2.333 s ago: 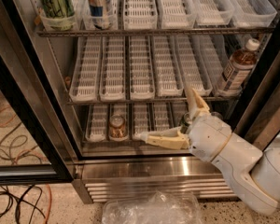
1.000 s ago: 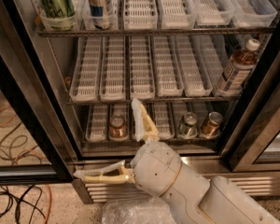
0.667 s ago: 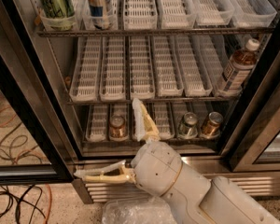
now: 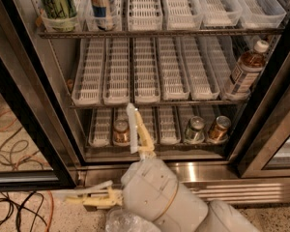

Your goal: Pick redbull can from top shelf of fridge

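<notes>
The redbull can (image 4: 101,6), slim, blue and silver, stands in a white lane tray on the top shelf (image 4: 183,32) of the fridge (image 4: 31,105), second lane from the left; its top is cut off by the frame. My gripper (image 4: 100,152) is low in front of the fridge's base, well below the can. It is open wide and empty, with one finger (image 4: 134,129) pointing up in front of the bottom rack and the other finger (image 4: 89,195) pointing left over the floor.
A wider green-patterned can (image 4: 57,5) stands left of the redbull can. A brown bottle (image 4: 245,70) is at the right of the middle rack. Short cans (image 4: 207,129) sit on the bottom rack. Cables (image 4: 12,209) lie on the floor at left, and crumpled plastic (image 4: 125,222) below.
The arm swung from the right side of the fridge to lower centre-left. Over the last second it has moved, and the fingers stay spread.
</notes>
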You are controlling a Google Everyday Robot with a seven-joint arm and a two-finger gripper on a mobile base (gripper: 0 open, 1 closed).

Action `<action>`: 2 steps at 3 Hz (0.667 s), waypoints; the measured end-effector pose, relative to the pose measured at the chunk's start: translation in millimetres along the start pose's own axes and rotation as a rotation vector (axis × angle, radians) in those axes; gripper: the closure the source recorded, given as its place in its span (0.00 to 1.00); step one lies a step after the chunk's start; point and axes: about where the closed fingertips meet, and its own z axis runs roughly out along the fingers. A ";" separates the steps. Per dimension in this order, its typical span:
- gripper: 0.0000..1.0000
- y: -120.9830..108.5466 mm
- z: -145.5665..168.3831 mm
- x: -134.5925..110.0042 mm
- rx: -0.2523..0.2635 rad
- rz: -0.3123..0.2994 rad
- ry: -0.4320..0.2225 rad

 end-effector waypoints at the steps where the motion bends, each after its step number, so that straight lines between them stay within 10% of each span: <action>1: 0.00 -3.5 1.6 -21.8 0.037 -0.056 -0.047; 2: 0.00 -3.7 1.6 -21.9 0.037 -0.056 -0.047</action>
